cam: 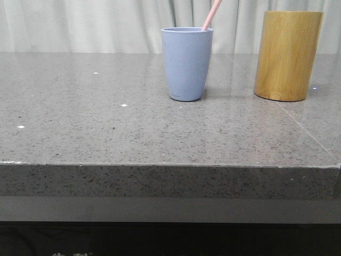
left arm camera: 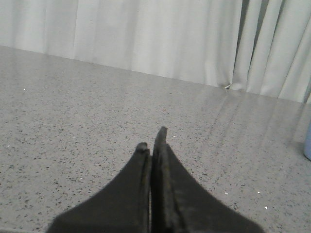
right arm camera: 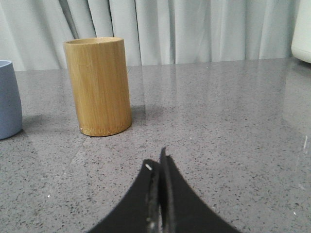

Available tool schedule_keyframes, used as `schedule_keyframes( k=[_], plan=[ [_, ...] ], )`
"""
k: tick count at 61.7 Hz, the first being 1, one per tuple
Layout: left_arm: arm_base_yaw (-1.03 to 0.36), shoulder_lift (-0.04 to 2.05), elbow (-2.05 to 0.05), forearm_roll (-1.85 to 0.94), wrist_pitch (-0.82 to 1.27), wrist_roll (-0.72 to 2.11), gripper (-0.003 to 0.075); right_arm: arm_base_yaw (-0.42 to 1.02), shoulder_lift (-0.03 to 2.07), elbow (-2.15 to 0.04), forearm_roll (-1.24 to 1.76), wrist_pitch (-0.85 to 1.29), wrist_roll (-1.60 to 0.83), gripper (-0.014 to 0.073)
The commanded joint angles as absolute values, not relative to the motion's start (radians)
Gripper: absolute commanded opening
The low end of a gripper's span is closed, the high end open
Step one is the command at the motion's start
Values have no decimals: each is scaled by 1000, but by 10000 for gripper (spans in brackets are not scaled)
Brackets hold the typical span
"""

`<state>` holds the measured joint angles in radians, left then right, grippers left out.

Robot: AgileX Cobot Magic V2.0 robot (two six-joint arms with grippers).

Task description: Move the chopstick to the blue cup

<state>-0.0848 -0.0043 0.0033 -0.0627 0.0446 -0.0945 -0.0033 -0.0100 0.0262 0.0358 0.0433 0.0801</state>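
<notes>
The chopstick (cam: 211,15) leans inside the blue cup (cam: 186,64); wrist views show both end effectors (left arm camera: 151,145) (right arm camera: 156,165) clenched, empty.

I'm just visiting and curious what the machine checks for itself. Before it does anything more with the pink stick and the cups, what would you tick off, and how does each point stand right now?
1. Chopstick in the blue cup: ok, it leans out over the rim.
2. Blue cup upright on the table: ok.
3. Wooden cylinder upright, apart from the blue cup: ok.
4. Left pincer empty: ok, fingers closed on nothing.
5. Right pincer empty: ok, closed, short of the wooden cylinder.
6. More sticks inside the wooden cylinder: cannot tell, its inside is hidden.
</notes>
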Motion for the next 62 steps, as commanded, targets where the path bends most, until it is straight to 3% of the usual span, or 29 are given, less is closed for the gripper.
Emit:
schedule_keyframes(
  k=[1,62],
  plan=[
    [-85,-28,17,-71,-38,-98,-19,-9,-32,23,20,-34,82,-67],
    [-85,-28,17,-71,-38,-98,-19,-46,-32,23,17,-18,82,-67]
  ],
)
